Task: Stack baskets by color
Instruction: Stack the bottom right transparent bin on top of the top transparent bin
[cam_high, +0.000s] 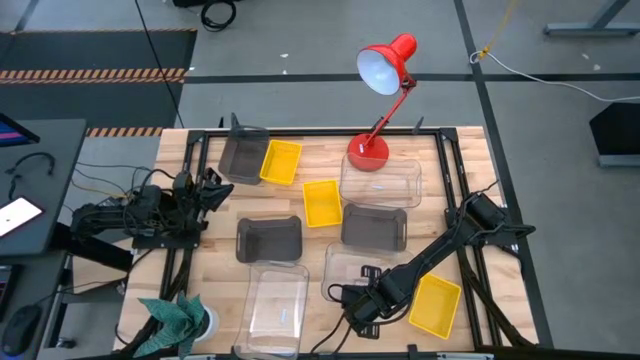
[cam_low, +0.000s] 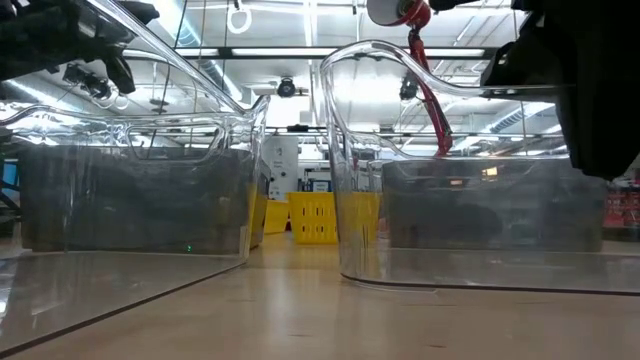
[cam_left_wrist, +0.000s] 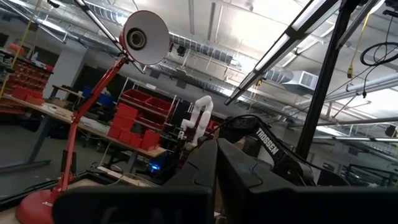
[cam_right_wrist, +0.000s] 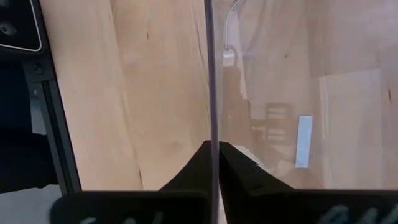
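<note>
Three yellow baskets (cam_high: 280, 161) (cam_high: 321, 202) (cam_high: 435, 304), three dark-grey baskets (cam_high: 243, 155) (cam_high: 268, 240) (cam_high: 374, 227) and three clear baskets (cam_high: 380, 180) (cam_high: 276, 305) (cam_high: 345, 265) lie spread singly over the wooden table. My right gripper (cam_high: 358, 312) is at the near edge of the middle clear basket. In the right wrist view its fingers (cam_right_wrist: 214, 152) are shut on that basket's thin clear wall (cam_right_wrist: 210, 74). My left gripper (cam_high: 218, 188) waits at the table's left side, shut and empty, with its fingers together (cam_left_wrist: 216, 168).
A red desk lamp (cam_high: 385, 70) stands at the back of the table, with its base (cam_high: 368, 152) beside the far clear basket. A teal cloth (cam_high: 175, 318) lies at the front left corner. Black frame rails (cam_high: 455, 190) border the table.
</note>
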